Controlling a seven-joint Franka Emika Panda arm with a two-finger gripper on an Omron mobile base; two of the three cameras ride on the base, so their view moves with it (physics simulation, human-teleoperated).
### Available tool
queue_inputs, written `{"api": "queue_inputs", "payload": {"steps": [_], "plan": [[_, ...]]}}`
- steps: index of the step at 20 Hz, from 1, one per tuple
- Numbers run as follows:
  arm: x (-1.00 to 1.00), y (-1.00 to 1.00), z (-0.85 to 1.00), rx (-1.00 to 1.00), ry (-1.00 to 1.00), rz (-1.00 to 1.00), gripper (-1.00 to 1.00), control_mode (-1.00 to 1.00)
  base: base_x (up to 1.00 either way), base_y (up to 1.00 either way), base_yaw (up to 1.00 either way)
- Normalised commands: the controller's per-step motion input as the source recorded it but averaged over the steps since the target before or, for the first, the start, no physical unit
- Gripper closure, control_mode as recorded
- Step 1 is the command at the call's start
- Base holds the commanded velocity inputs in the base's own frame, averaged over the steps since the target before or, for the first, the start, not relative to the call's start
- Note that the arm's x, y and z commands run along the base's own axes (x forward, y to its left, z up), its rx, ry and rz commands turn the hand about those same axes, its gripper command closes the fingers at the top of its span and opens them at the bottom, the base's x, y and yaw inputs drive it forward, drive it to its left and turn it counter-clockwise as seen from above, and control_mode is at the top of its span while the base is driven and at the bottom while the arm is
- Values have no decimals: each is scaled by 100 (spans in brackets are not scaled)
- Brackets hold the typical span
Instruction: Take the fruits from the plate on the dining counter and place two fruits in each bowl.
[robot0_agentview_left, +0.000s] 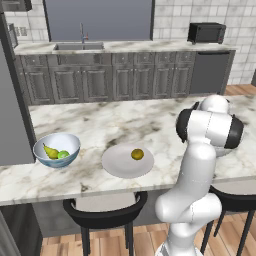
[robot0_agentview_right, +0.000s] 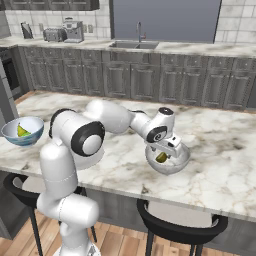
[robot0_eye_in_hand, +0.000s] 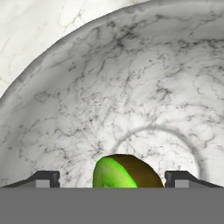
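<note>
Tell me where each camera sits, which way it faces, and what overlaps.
Left base view: behind-left, looking over the dining counter at the plate; arm lower right.
Right base view: behind-right; arm lower left, open gripper in the greyish bowl.
Hand view: looking into that bowl at a green fruit.
Both base views share the blue bowl.

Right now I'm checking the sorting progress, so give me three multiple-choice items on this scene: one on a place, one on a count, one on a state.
1. Where is the yellow-brown fruit?
A. on the plate
B. in the blue bowl
C. on a stool

2. How many fruits lie in the blue bowl?
A. none
B. two
C. four

3. How does the claw stand over the grey bowl?
A. shut on a fruit
B. open, a green fruit lying between its tips
C. shut and empty

A: it sits alone on the flat plate.
B: a pear and a lime-green fruit show inside.
B: the tips stand wide apart.
</note>
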Motion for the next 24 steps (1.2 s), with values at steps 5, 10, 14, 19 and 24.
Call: {"api": "queue_inputs", "payload": {"steps": [5, 10, 14, 19, 24], "plan": [[11, 0, 4, 1, 3, 0, -100, -100, 0, 0, 0], [-12, 6, 36, 0, -6, 0, -100, -100, 0, 0, 0], [-23, 10, 44, -5, -8, 0, -100, -100, 0, 0, 0], [-36, 45, 37, -5, 0, 0, -100, -100, 0, 0, 0], [-41, 74, 22, -4, 0, 0, -100, -100, 0, 0, 0]]}}
